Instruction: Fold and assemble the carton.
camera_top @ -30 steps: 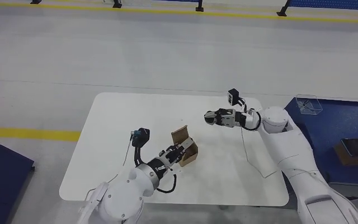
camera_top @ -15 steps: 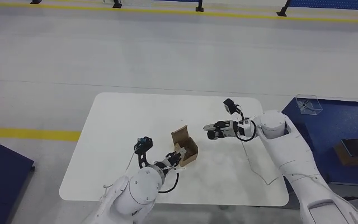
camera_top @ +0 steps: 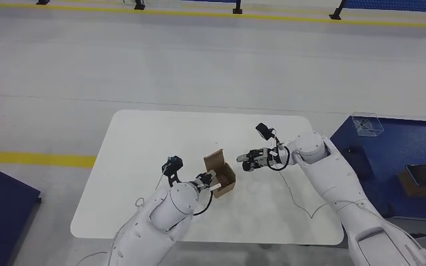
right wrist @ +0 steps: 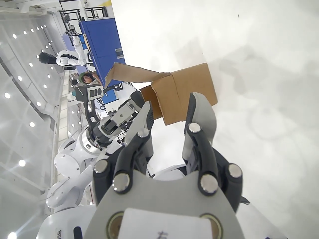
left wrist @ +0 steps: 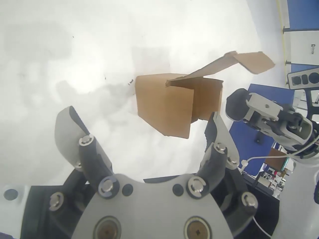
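Note:
A small brown carton point(camera_top: 220, 174) rests on the white table point(camera_top: 133, 166), one long flap point(camera_top: 213, 159) standing up from its open top. My left gripper point(camera_top: 206, 180) sits at the carton's near-left side, open; in the left wrist view its fingers point(left wrist: 68, 125) spread wide with the carton point(left wrist: 162, 105) just ahead, untouched. My right gripper point(camera_top: 244, 160) is close to the carton's right side, open. In the right wrist view the carton point(right wrist: 189, 83) lies just beyond its fingertips point(right wrist: 199, 105). Each wrist view also shows the other arm's gripper beyond the box.
The table's front edge runs well below the carton. A blue platform point(camera_top: 393, 153) stands to the right with a clear plastic bin point(camera_top: 366, 124) on it. A thin white cable point(camera_top: 303, 196) trails across the table under the right arm.
The right gripper has come down beside the carton. The left arm has shifted, its gripper staying at the carton. The carton barely moved.

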Tool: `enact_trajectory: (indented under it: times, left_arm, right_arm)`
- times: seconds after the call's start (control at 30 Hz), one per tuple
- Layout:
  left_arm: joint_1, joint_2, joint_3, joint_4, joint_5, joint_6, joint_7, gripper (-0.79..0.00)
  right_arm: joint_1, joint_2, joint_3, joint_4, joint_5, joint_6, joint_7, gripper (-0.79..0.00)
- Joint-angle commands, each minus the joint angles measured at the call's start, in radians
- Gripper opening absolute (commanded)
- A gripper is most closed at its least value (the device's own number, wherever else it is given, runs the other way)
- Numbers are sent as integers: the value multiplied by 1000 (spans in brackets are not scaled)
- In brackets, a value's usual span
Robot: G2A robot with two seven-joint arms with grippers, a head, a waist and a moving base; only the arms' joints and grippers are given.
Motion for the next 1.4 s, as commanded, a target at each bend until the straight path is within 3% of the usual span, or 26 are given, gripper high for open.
enact_trajectory:
  times: [0.0, 0.6, 1.07, 1.37]
  left_arm:
    - [-6, -1, 11, 18, 6, 1, -8, 0]
    - [-100, -42, 79, 198, 17, 1, 6, 0]
    - [-91, -57, 97, 197, 44, 1, -20, 0]
    - [-84, -67, 87, 204, 52, 1, -20, 0]
  right_arm:
    - [-1, -3, -7, 1, -1, -3, -1, -480]
    - [13, -39, -69, 22, -22, -5, 10, -480]
    - [13, -59, -97, -2, -42, -3, 3, -483]
    - [9, -27, -23, 1, -57, -21, 15, -471]
